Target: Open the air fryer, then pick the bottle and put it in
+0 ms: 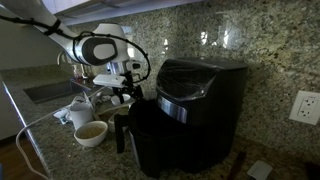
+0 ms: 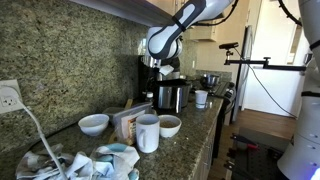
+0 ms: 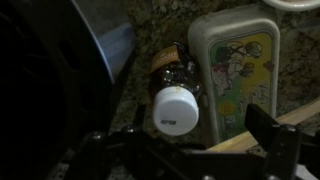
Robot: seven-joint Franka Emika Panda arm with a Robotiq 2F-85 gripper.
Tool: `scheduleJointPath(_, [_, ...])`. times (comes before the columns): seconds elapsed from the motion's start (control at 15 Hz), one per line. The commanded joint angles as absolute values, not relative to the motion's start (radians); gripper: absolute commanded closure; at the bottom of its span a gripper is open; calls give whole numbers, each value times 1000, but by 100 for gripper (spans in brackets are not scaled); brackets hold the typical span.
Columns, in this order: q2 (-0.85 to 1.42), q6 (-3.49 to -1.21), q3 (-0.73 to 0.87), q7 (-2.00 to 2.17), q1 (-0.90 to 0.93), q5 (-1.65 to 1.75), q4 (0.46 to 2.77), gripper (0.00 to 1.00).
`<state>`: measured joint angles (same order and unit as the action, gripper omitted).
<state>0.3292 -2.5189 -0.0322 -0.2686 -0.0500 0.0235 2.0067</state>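
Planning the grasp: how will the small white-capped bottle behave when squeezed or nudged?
The bottle looks small, so probably light. Its round cap and body suggest it may roll if nudged. The printed white container close beside it could get bumped.

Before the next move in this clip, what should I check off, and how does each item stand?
1. Air fryer drawer pulled out: ok, its lower front appears to stick out in an exterior view.
2. Gripper open: ok, fingers apart.
3. Bottle lined up between the fingers: ok in the wrist view.
4. Bottle held: not ok, nothing gripped yet.
5. Room beside the bottle: cannot tell; a white container sits close by it.
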Motion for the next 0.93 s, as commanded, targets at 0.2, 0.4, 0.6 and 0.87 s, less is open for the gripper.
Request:
scheduleJointPath(0.2, [336,-2516,-23,-257,-44,46,1998,26])
scheduleJointPath(0.4, [335,-2509,-19,-255,-43,53,1993,38])
scheduleJointPath(0.6, [336,-2503,-18,-261,-46,55,1985,64])
scheduleJointPath(0.87, [344,-2498,-17,-264,-47,57,1983,81])
